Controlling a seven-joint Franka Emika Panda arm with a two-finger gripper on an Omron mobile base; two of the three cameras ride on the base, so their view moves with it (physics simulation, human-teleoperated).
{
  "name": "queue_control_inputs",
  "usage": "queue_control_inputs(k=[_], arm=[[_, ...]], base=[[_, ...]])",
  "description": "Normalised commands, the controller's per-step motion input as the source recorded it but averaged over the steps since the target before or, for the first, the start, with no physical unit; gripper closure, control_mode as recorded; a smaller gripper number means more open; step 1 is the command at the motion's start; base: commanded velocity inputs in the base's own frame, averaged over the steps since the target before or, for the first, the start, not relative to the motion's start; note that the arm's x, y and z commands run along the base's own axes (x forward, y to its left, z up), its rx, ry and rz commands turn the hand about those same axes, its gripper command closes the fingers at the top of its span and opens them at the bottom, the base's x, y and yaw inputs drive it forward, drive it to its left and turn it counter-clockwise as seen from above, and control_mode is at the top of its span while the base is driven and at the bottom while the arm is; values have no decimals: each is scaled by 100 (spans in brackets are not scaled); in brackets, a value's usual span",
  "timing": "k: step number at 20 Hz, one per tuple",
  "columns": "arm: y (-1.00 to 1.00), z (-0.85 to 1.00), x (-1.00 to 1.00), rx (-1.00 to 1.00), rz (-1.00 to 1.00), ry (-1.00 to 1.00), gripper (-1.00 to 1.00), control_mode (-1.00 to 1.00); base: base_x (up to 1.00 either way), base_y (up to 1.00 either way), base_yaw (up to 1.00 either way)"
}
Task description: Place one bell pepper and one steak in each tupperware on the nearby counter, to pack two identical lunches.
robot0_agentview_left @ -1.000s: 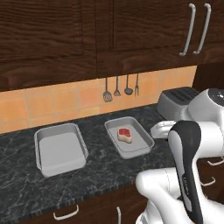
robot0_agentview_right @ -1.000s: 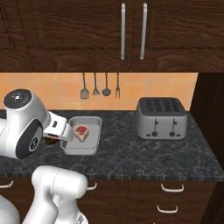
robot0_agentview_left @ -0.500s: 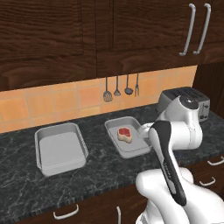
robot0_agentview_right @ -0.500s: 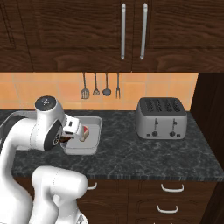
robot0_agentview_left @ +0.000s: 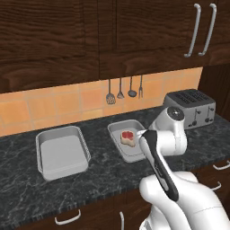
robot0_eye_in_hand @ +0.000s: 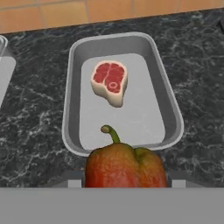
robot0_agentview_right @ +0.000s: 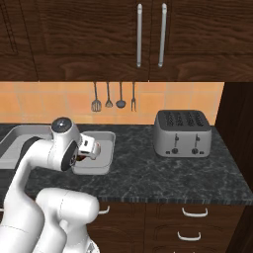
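You have two tupperware trays on the desk: one [robot0_agentview_left: 62, 152] toward its left end, one [robot0_agentview_left: 130, 140] at the middle. Count one steak [robot0_eye_in_hand: 110, 81], lying in the middle tray, and one bell pepper [robot0_eye_in_hand: 125, 166]. One toaster [robot0_agentview_right: 183, 133] sits toward the right end. Four utensils [robot0_agentview_right: 114, 95] hang on the wall.

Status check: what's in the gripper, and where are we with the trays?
Gripper shut on bell pepper, near edge of right tupperware. Steak already in that tray. Left tupperware empty. Nothing blocking the drop.
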Motion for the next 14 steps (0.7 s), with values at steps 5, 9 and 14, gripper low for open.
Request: queue_control_inputs(k=[5,9,14], arm=[[29,-26,46,0,0,3,100,-100],[14,-19,45,0,0,4,100,-100],[12,-23,38,0,0,5,100,-100]], base=[[0,0,0],[0,0,0],[0,0,0]])
